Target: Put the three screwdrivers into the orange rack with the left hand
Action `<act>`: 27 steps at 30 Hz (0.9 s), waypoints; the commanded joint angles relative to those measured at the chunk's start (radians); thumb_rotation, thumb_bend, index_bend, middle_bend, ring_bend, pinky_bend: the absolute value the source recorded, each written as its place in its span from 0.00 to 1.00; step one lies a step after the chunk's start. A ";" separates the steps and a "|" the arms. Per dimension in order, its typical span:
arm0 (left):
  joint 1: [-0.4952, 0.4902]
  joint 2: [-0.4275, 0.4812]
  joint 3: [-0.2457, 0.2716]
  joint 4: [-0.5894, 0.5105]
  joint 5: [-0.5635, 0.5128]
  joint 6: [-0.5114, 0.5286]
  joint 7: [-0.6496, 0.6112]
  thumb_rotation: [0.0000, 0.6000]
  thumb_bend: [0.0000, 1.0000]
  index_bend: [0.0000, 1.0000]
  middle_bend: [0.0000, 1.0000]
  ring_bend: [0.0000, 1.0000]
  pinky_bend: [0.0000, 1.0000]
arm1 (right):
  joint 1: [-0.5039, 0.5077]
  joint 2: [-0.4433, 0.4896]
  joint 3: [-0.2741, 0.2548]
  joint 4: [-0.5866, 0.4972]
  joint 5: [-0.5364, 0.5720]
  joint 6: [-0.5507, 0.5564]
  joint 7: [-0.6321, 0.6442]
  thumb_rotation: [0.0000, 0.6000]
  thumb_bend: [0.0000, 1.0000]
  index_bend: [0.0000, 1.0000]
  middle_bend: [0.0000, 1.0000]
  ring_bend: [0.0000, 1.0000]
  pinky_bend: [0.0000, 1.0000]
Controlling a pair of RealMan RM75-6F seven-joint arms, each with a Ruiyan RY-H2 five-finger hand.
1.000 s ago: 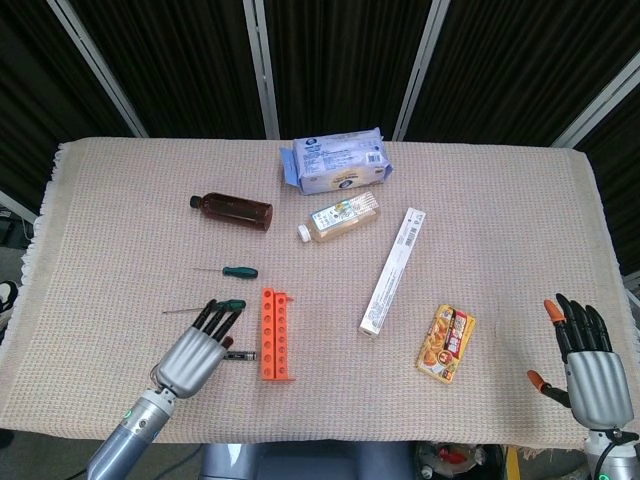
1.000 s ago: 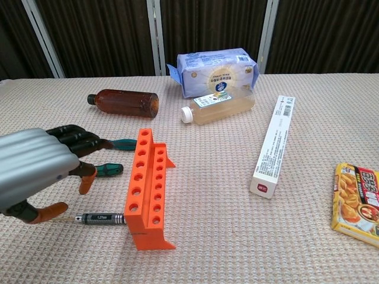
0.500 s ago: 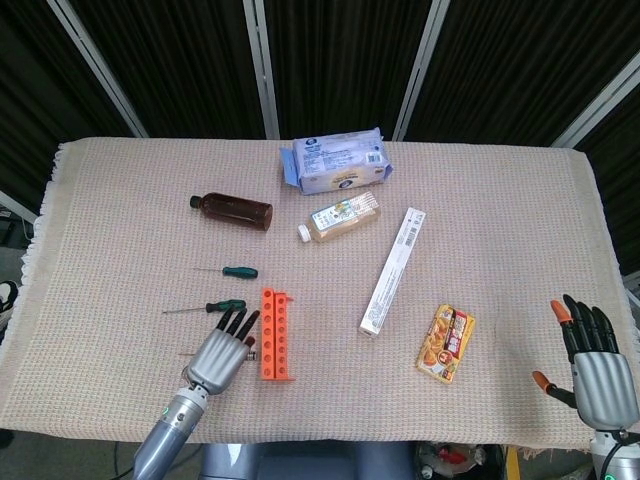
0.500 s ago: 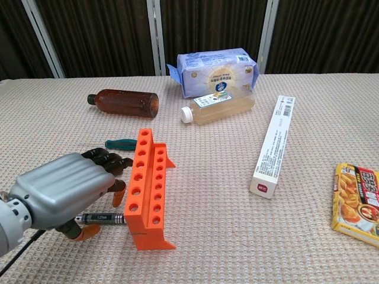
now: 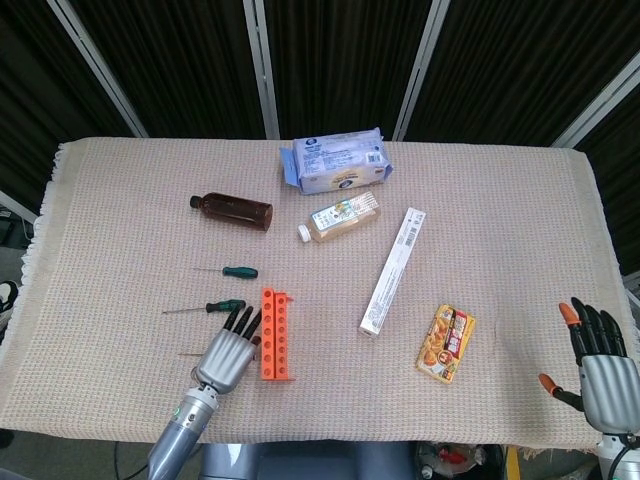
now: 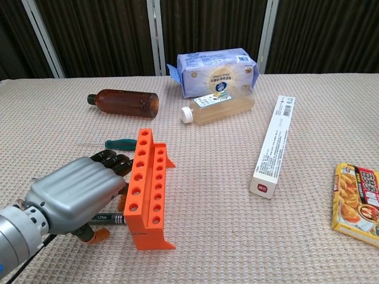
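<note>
We judge the first pickup under way: left hand covers the black screwdriver beside the orange rack, lower left. We cannot tell whether the fingers grip it; next comes a firm pinch and lift.

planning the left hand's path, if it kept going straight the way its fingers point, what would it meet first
Probably the orange rack: in the head view the left hand points away from the robot and to the right, and the rack lies just past its fingertips. Height is unclear, so it might pass over.
</note>
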 commanded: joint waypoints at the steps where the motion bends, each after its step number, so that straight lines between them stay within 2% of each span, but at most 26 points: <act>1: -0.004 -0.007 0.007 0.008 0.008 0.007 -0.005 1.00 0.23 0.47 0.00 0.00 0.00 | -0.002 0.001 0.000 0.002 0.001 0.001 0.004 1.00 0.00 0.00 0.00 0.00 0.00; 10: -0.010 -0.012 0.018 0.023 -0.007 0.026 0.013 1.00 0.25 0.46 0.00 0.00 0.00 | -0.005 -0.002 0.000 0.019 0.015 -0.008 0.027 1.00 0.00 0.00 0.00 0.00 0.00; 12: -0.011 -0.012 0.020 0.025 -0.011 0.029 0.015 1.00 0.30 0.48 0.00 0.00 0.00 | -0.006 -0.003 0.000 0.021 0.016 -0.009 0.029 1.00 0.00 0.00 0.00 0.00 0.00; 15: -0.015 -0.008 0.026 0.027 -0.019 0.026 0.020 1.00 0.45 0.51 0.00 0.00 0.00 | -0.004 -0.005 0.000 0.023 0.017 -0.013 0.029 1.00 0.00 0.00 0.00 0.00 0.00; 17: -0.017 -0.003 0.031 0.028 -0.019 0.026 0.021 1.00 0.49 0.52 0.00 0.00 0.00 | -0.004 -0.006 0.000 0.023 0.017 -0.014 0.029 1.00 0.00 0.00 0.00 0.00 0.00; 21: -0.019 0.015 0.036 0.026 -0.019 0.030 0.009 1.00 0.50 0.54 0.00 0.00 0.00 | -0.004 -0.007 0.001 0.021 0.018 -0.016 0.026 1.00 0.00 0.00 0.00 0.00 0.00; 27: -0.012 0.121 0.059 0.017 0.039 0.062 -0.026 1.00 0.50 0.54 0.00 0.00 0.00 | -0.002 -0.008 0.003 0.019 0.017 -0.019 0.023 1.00 0.00 0.00 0.00 0.00 0.00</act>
